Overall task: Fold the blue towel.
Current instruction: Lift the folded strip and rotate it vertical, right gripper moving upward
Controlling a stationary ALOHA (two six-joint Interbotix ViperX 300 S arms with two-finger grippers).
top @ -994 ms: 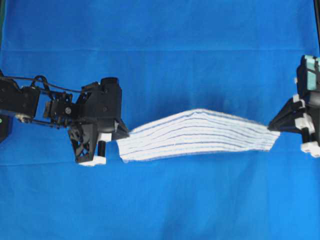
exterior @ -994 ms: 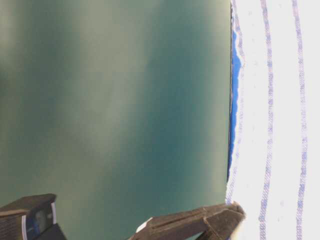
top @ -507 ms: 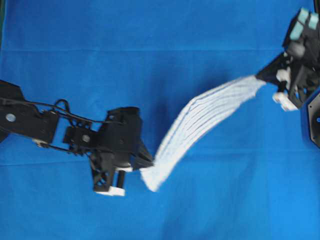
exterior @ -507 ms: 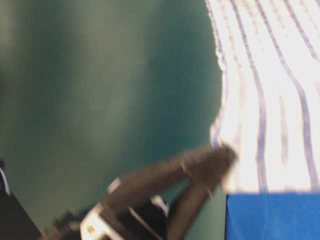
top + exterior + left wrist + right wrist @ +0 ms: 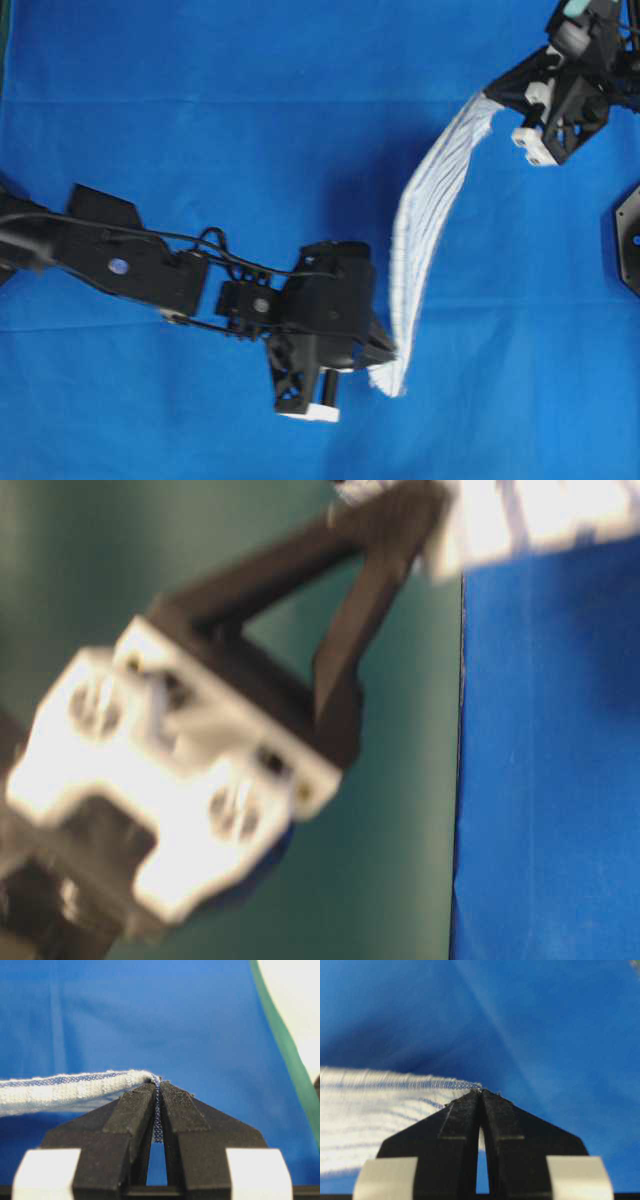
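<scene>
Blue fabric, plain and solid in colour, covers the whole work surface as a large cloth (image 5: 200, 120). Above it, the blue towel (image 5: 425, 225), white with thin dark-blue and pale-blue stripes, hangs stretched between the two arms as a narrow, gently curved band. In the overhead view it runs from the upper right down toward the lower middle, and it casts a shadow on the cloth to its left.

The left gripper (image 5: 385, 352) holds the lower end of the band. In the left wrist view its fingers (image 5: 135, 1115) are pressed together at the tips, with a thin strip of woven blue edge pinched between them. The rest of the towel leads off to the left as a bunched white roll.

The right gripper (image 5: 492, 98) holds the upper end, near the top right corner of the overhead view. In the right wrist view its fingers (image 5: 462, 1120) meet at the tips and are clamped on the towel's corner. The striped cloth spreads away to the left from that point.

The table-level view is heavily blurred. It shows a black gripper with white mounting blocks close to the lens, its tips touching a white striped patch at the top edge. A straight vertical edge of the large cloth stands on the right against a dark green background.
</scene>
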